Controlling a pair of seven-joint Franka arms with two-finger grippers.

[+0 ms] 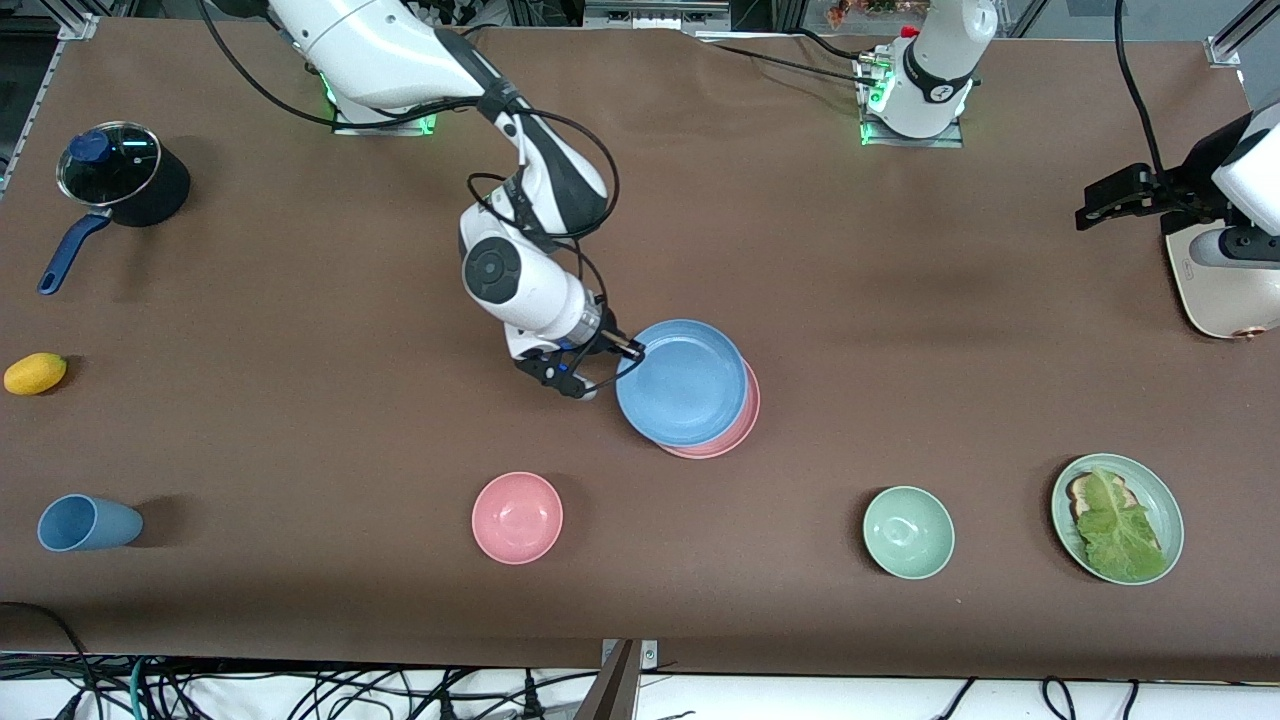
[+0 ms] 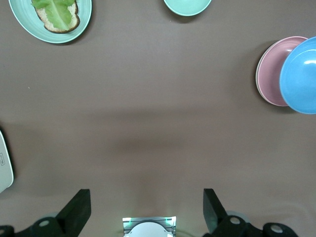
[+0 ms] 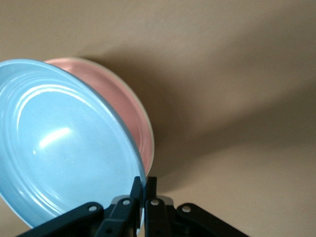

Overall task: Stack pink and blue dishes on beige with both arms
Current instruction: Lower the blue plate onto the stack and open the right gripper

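At the middle of the table we see the blue plate (image 1: 682, 382) tilted over the pink plate (image 1: 738, 425), its rim pinched between the closed fingers of the right gripper (image 1: 630, 349) on the side toward the right arm's end of the table. The pink plate lies flat beneath, offset so a crescent of it shows on the side nearer the front camera; a pale edge under it in the right wrist view may be the beige plate (image 3: 150, 133), though we cannot be sure from this angle. We judge the plate light, stiff and smooth, likely to slip or swing if held by so little of its low rim, which is nonetheless the only place to grip it. The left gripper (image 2: 147, 210) hangs with its fingers spread wide, waiting over bare table toward the left arm's end. Nearer the front camera sit a pink bowl (image 1: 517, 517), a green bowl (image 1: 908, 532) and a green plate with lettuce (image 1: 1160, 490). A blue cup (image 1: 88, 523), a lemon (image 1: 35, 373) and a lidded pot (image 1: 122, 180) stand well apart. We see nothing crowding the stack.
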